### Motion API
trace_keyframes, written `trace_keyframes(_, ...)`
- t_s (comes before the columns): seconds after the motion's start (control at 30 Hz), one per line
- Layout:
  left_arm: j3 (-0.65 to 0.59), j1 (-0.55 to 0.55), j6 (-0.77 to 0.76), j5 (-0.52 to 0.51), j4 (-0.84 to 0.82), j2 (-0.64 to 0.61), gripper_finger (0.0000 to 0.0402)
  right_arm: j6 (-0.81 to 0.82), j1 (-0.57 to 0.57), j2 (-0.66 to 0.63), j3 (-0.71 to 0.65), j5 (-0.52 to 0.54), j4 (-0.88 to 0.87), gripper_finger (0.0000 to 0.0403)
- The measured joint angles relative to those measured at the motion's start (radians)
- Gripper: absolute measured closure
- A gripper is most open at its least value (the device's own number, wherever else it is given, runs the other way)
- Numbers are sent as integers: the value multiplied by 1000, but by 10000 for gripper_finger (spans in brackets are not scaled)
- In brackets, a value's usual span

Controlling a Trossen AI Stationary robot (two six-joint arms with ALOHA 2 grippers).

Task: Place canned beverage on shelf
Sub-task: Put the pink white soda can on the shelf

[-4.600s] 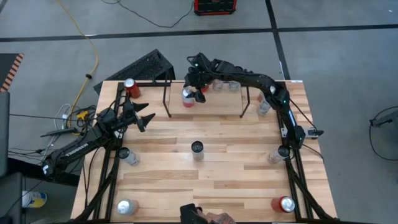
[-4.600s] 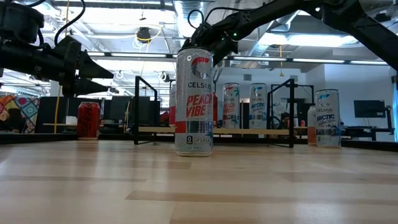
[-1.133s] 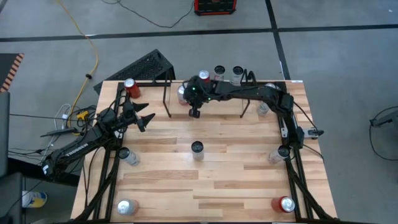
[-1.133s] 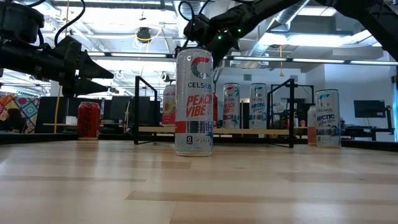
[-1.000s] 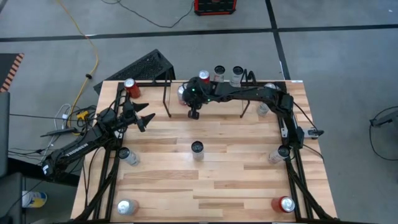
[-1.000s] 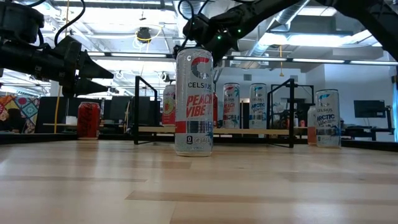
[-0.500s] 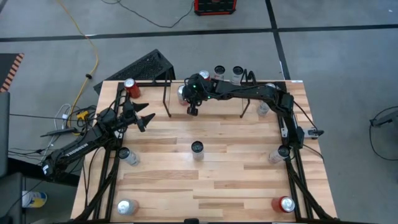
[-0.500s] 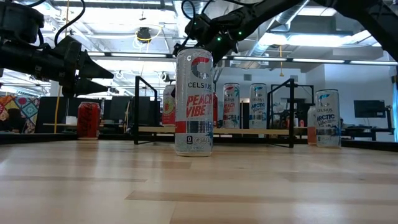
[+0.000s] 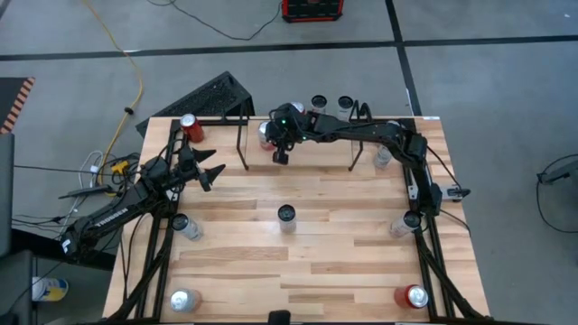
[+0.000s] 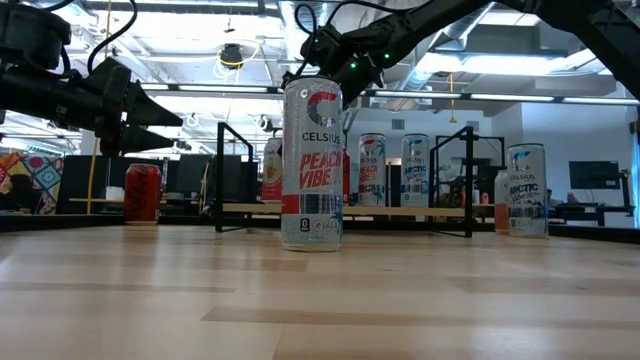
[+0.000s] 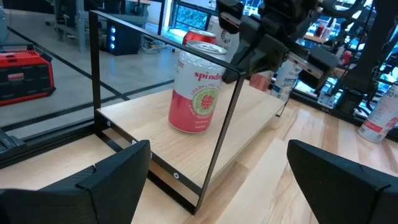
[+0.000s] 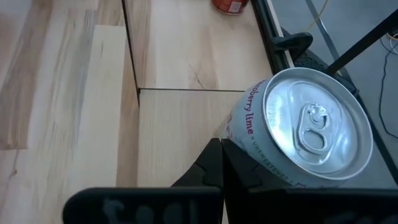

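right gripper point(image 9: 280, 155) pinched fully closed, empty — just beside the pink can point(image 12: 298, 134) on the shelf point(image 11: 205, 140). left gripper point(image 9: 206, 173) waits, jaws wide.

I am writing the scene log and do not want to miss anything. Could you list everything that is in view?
Table: one, light wood.
Shelf: one, black rods with wood board, far edge.
Shelf cans: at least three; pink can at its left end.
Centre can: one, white and pink, table middle.
Red cans: two, far left corner, near right corner.
Silver cans: at least four, along both sides.
Left gripper: open, left side.
Right gripper: shut, beside the pink can.
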Motion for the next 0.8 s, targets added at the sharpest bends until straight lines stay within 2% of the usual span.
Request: trace_keyframes(0.8, 0, 0, 0, 0, 0, 0, 38, -53, -39, 15, 2, 4, 39, 386)
